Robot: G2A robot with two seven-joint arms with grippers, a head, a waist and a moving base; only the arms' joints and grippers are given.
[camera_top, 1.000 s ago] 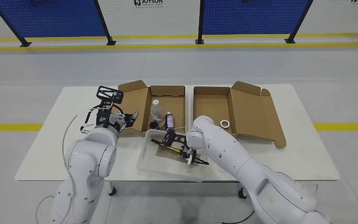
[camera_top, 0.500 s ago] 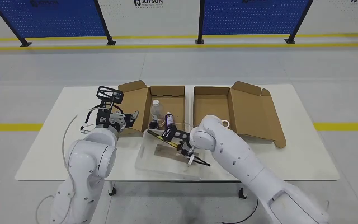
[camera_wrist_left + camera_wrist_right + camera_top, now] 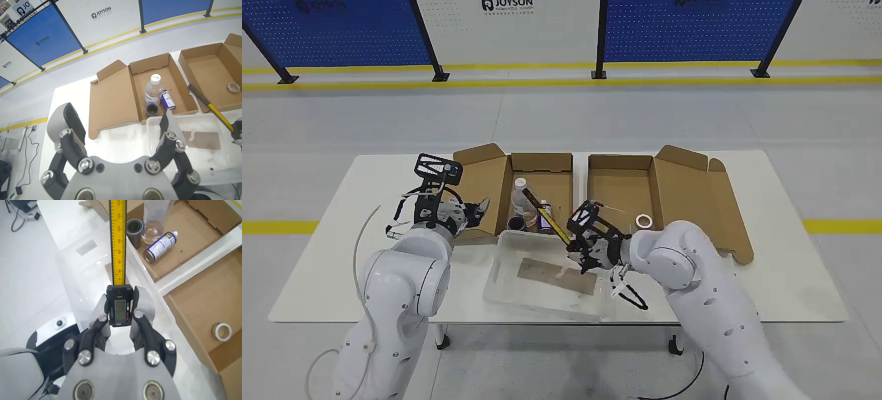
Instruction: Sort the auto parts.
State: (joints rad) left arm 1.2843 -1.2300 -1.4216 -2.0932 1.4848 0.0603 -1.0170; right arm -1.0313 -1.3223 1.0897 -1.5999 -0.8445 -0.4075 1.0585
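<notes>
Caliper (image 3: 118,247), a digital one with a yellow scaled beam and a black display head, is clamped by that head between the fingers of the right gripper (image 3: 121,294). It hangs in the air over the far edge of the clear plastic tray (image 3: 502,285), with the beam slanting out toward the two open cardboard boxes. In the top view the caliper (image 3: 554,225) runs from the right gripper (image 3: 587,240) to a far end that overlaps the bottle (image 3: 522,198). The left box (image 3: 143,75) holds the clear bottle (image 3: 154,89) standing upright, a blue spray can (image 3: 168,99) lying just beside it, and a short black cylinder (image 3: 152,109) near the box's front wall. The right box (image 3: 204,66) holds a metal ring (image 3: 232,87) lying flat on its floor. A brown cardboard piece (image 3: 202,140) lies flat in the tray. The left gripper (image 3: 117,111) hovers with its jaws spread wide and nothing between them, over the white table (image 3: 342,260) near the flap of the left box and the tray's left corner.
</notes>
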